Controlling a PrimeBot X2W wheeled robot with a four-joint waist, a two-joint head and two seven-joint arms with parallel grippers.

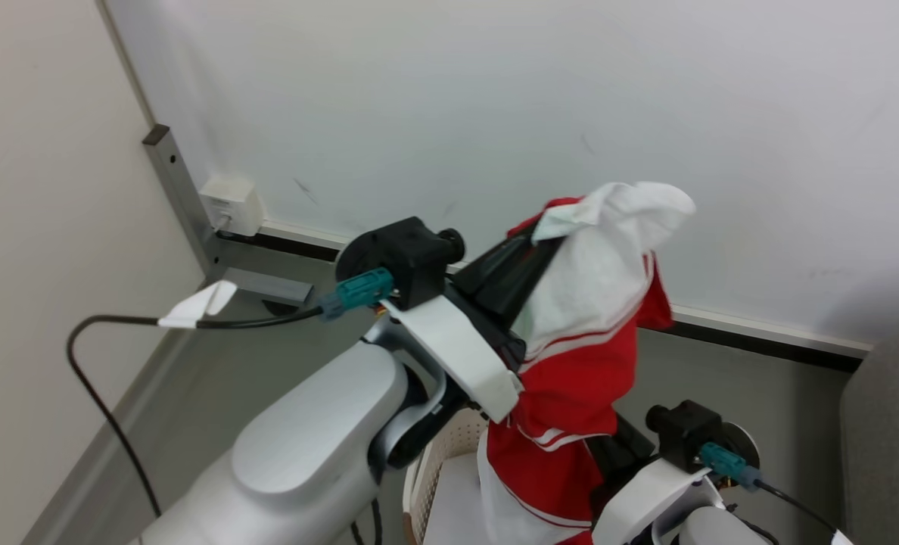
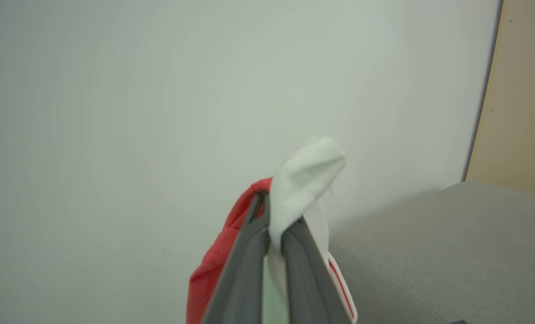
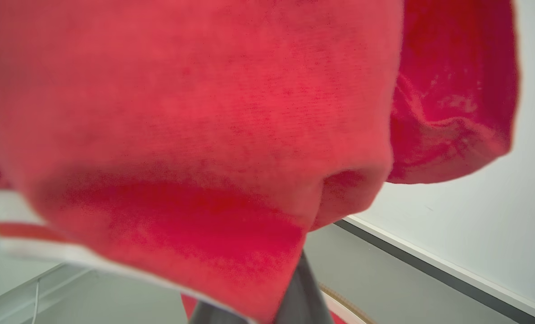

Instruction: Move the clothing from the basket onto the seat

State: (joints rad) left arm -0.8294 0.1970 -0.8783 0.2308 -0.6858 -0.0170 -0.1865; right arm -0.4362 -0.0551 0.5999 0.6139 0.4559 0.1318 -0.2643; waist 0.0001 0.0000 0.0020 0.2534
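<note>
The clothing (image 1: 578, 363), a red garment with white panels and stripe trim, hangs in the air above the basket (image 1: 438, 469). My left gripper (image 1: 544, 231) is raised and shut on its white top fold (image 2: 303, 175), which sticks out past the two dark fingers (image 2: 245, 270). My right gripper (image 1: 607, 454) reaches into the garment's lower part from the right. Red cloth (image 3: 204, 112) puckers over its tips, and one dark finger (image 3: 300, 292) shows below the fabric. The grey seat (image 1: 892, 424) lies at the right edge and is also seen as a flat cushion (image 2: 452, 252).
A white wall (image 1: 495, 98) with a dark skirting strip stands straight ahead, and a beige partition (image 1: 33, 227) closes off the left. A wall socket box (image 1: 230, 204) and a black cable (image 1: 116, 325) sit in the corner. Grey floor (image 1: 737, 378) lies around the basket.
</note>
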